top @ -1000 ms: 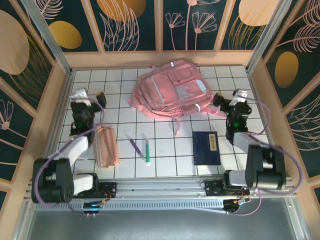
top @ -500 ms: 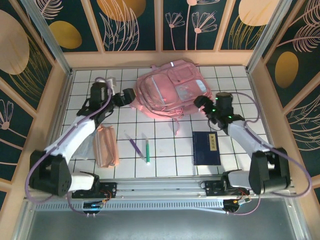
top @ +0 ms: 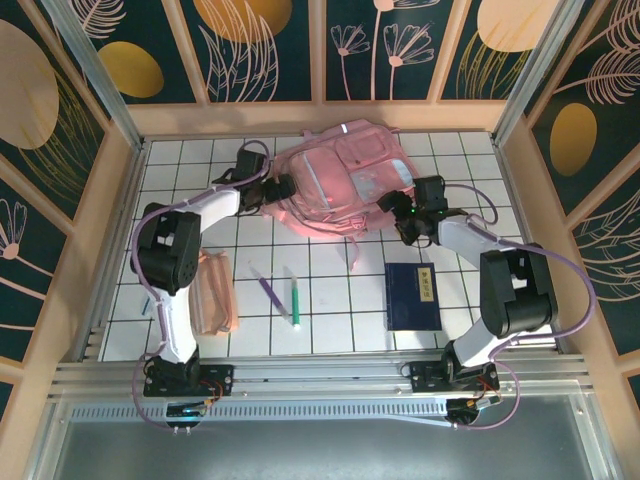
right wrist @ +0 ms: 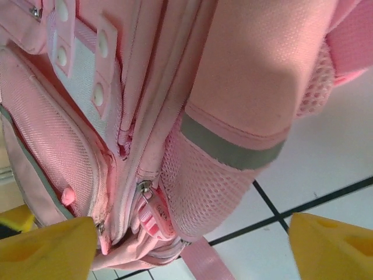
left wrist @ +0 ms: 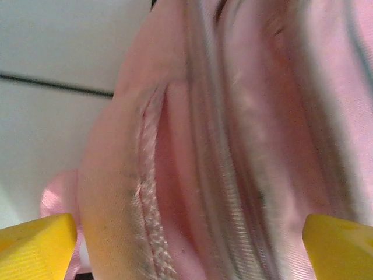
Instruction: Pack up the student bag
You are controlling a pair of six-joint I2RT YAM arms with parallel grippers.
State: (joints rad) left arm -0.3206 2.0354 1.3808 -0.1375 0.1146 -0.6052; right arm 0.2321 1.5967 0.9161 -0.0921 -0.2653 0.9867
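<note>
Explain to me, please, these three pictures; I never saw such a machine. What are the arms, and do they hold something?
These are two robot arms at the near edge of a tiled table. One picture looks down from above; the two close-ups come from a camera on each wrist, so the yellow fingers at the bottom corners are its claw's. On the table lie a pink student bag, a peach pencil pouch, a purple pen, a green pen and a blue notebook. The left claw and the right claw stand open, one at each side of the bag. Nothing is held.
</note>
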